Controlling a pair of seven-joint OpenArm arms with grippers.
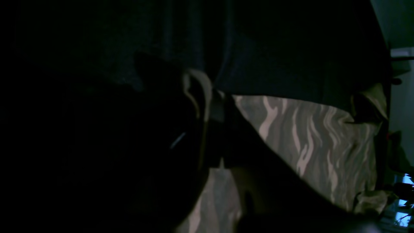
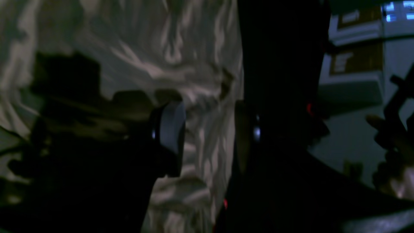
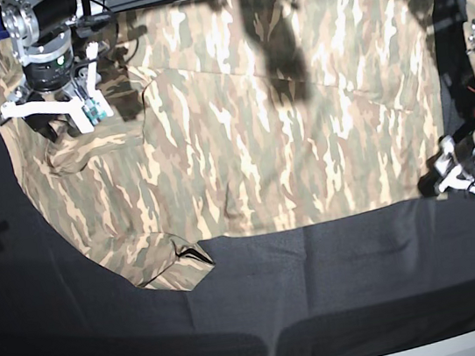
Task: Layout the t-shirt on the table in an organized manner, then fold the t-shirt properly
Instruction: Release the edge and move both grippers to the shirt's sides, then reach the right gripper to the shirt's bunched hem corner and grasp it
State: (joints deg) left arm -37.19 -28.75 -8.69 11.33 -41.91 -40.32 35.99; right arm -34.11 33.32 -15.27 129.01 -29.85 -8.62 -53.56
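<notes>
Camouflage t-shirt spread flat, long axis across the table.

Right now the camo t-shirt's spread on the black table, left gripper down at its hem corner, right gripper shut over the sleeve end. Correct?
One error: the right gripper is open, jaws apart over the t-shirt, as the right wrist view shows. The rest holds: black table, left gripper at the hem corner.

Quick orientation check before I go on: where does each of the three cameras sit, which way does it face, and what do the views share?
Base: high up, looking down on the table, t-shirt spread between both arms.
Left wrist: on the arm at the base view's right, looking past the shut left gripper at the shirt's edge.
Right wrist: on the other arm, facing down between the open right gripper's fingers onto fabric.
Shared: all three show the camouflage shirt.
</notes>
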